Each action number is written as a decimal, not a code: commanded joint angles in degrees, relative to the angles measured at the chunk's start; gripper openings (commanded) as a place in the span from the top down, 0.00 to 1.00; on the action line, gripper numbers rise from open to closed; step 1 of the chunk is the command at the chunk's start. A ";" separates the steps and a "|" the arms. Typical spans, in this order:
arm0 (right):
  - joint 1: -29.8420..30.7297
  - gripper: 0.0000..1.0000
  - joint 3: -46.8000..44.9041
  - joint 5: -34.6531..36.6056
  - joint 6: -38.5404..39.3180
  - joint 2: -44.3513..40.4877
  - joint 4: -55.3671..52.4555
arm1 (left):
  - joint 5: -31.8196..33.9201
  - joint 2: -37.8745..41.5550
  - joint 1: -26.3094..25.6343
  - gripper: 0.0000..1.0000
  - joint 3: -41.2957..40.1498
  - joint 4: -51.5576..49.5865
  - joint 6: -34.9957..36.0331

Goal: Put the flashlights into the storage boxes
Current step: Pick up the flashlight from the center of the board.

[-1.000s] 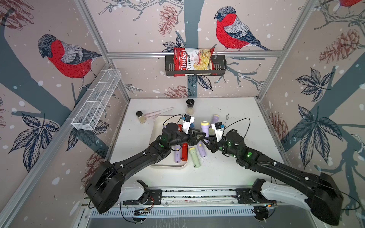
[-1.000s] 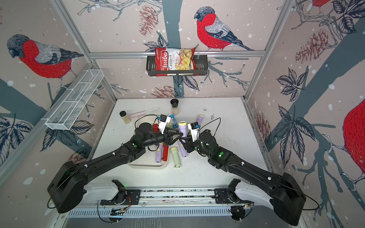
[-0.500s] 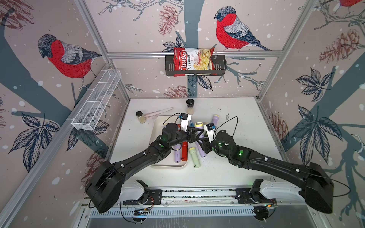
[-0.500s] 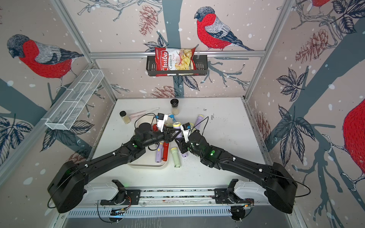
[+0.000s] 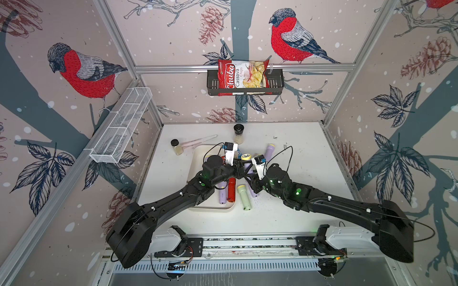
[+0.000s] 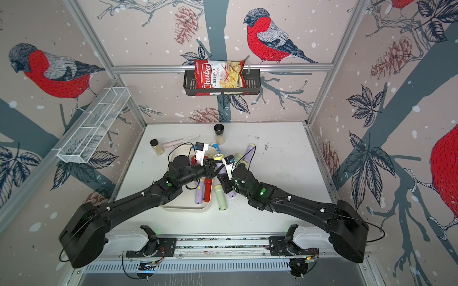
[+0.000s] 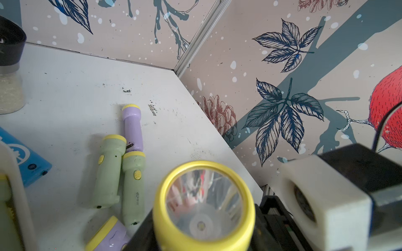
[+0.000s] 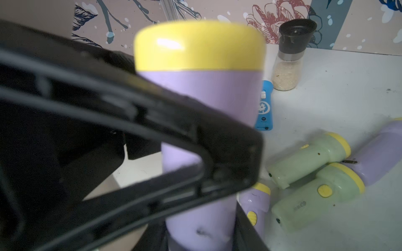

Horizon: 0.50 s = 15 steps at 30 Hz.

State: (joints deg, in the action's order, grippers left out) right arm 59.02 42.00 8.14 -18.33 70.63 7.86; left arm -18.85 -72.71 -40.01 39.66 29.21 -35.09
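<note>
Although both arms crowd over the far right edge of the cream tray [image 5: 210,208] and hide most of its contents, the right claw [image 8: 199,236] is clamped tight on the tail of a lilac flashlight [image 8: 200,91], whose yellow head is raised above the worktop [image 5: 297,153]. One blurred finger [image 8: 152,130] of the left claw [image 5: 240,170] crosses that flashlight's body, but whether it grips or merely brackets it cannot be told. Below the arms, a red flashlight [image 5: 231,190] and a second lilac flashlight [image 5: 222,196] show in the tray, with a pale green flashlight [image 5: 244,199] just outside its right rim.
</note>
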 commanded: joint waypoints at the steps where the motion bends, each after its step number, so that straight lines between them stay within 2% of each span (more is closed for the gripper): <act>1: 0.32 0.69 0.20 -0.14 0.79 -0.13 -0.27 | 3.65 1.51 -0.07 0.63 -0.06 0.70 0.68; 3: 0.37 0.65 -0.12 0.36 0.72 -0.55 -0.25 | 5.96 2.63 0.21 0.65 -0.53 -0.94 1.17; 4: 0.41 0.59 -0.20 0.70 0.52 -0.83 -0.23 | 6.68 3.17 0.46 0.66 -0.96 -1.79 1.30; 5: 0.37 0.25 -0.17 1.20 0.21 -1.02 -0.53 | 7.06 3.81 1.09 0.67 -1.04 -3.72 1.34; 6: 0.39 0.00 -0.09 1.57 -0.06 -1.10 -0.76 | 7.01 4.39 1.81 0.69 -1.15 -5.29 1.20; 9: 0.33 0.01 -0.05 1.53 -0.12 -1.55 -0.71 | 6.21 6.78 4.59 0.69 -1.58 -11.67 1.17; 15: -0.05 0.01 -1.66 1.01 -0.77 -2.37 2.03 | 7.80 11.56 9.11 0.67 -0.58 -31.11 4.09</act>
State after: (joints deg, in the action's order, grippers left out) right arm 59.16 40.66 8.73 -18.39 68.51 7.31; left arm -12.12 -62.37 -31.81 38.26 9.17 -33.63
